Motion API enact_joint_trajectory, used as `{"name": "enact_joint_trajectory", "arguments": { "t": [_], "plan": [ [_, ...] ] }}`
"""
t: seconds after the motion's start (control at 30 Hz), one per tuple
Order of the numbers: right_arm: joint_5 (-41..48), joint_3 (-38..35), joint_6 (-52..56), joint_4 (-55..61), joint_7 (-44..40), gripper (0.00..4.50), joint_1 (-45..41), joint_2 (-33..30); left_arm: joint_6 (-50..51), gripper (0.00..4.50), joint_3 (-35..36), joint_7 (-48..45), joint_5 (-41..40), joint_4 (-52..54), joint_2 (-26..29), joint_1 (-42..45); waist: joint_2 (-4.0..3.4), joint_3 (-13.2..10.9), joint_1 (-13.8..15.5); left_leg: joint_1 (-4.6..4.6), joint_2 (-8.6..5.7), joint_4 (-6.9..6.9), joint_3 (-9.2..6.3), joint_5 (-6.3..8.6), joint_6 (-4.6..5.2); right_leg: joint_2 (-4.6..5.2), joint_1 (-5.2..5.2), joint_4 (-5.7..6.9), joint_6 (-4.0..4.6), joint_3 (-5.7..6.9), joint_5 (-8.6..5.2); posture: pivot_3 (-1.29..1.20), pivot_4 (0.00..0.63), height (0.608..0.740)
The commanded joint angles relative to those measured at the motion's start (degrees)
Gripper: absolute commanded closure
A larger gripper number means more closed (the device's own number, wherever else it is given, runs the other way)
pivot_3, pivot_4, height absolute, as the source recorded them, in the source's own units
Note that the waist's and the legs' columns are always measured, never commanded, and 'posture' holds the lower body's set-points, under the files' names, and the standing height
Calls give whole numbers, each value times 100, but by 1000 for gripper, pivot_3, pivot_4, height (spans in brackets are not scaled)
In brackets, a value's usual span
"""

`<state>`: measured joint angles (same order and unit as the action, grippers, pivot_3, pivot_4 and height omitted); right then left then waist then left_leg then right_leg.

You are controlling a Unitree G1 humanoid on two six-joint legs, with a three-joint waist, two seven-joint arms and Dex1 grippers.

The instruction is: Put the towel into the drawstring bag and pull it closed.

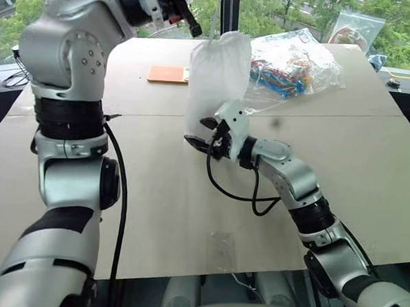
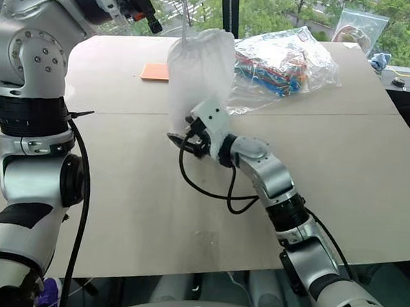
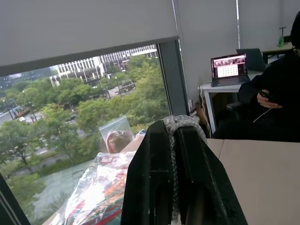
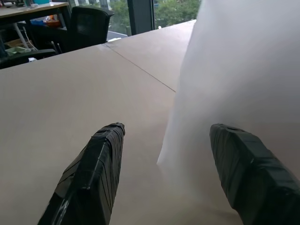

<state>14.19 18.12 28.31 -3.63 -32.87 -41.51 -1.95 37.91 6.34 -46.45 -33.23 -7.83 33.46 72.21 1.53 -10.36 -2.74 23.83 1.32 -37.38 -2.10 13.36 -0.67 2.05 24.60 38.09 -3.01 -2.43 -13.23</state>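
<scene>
right end effector (image 1: pixel 204 134) | drawstring bag (image 1: pixel 218 78) | behind: plastic bag (image 1: pixel 295 65), orange card (image 1: pixel 167 74)

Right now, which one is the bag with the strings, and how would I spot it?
Look at the big tan table, near its middle, in front of the clear plastic bag full of colourful things. There the drawstring bag hangs upright, held up by its cord in the shut left gripper. It is plain, thin and white, unlike the flat orange item beside it.
</scene>
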Motion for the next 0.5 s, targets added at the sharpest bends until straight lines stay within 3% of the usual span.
{"name": "enact_joint_trajectory", "arguments": {
  "t": [0.03,0.1,0.23,0.33,0.5],
  "plan": [
    [-5,-26,-249,43,-114,1378,18,85,977,4500,446,81,-806,638,157,-145,0,0,1,1,0,0,0,0,0,0,0,0,0,0,0,0,150,734],
    [84,-60,-182,276,-243,1378,234,-27,1925,4500,714,172,-1551,1215,288,-649,-4,3,-17,0,0,0,2,0,0,1,0,1,0,-5,0,0,150,734],
    [1096,-758,643,1679,-750,1378,916,-778,3239,4500,1242,899,-3327,2513,249,-1890,-2,2,12,6,1,3,-8,0,0,9,-1,-3,-1,5,-1,0,150,734],
    [1862,-1494,1207,2479,-936,1378,1393,-1505,3449,4500,1348,1697,-4231,2988,33,-2622,0,1,88,17,-5,-12,-15,1,0,21,-3,-4,-2,15,0,0,150,734],
    [1552,-2358,1115,2179,-387,1378,1451,-2308,3143,4500,998,2843,-5453,3289,-340,-3380,-2,2,66,-34,-6,-11,-18,1,1,12,-47,-3,-2,13,0,0,150,734]
  ]
}}
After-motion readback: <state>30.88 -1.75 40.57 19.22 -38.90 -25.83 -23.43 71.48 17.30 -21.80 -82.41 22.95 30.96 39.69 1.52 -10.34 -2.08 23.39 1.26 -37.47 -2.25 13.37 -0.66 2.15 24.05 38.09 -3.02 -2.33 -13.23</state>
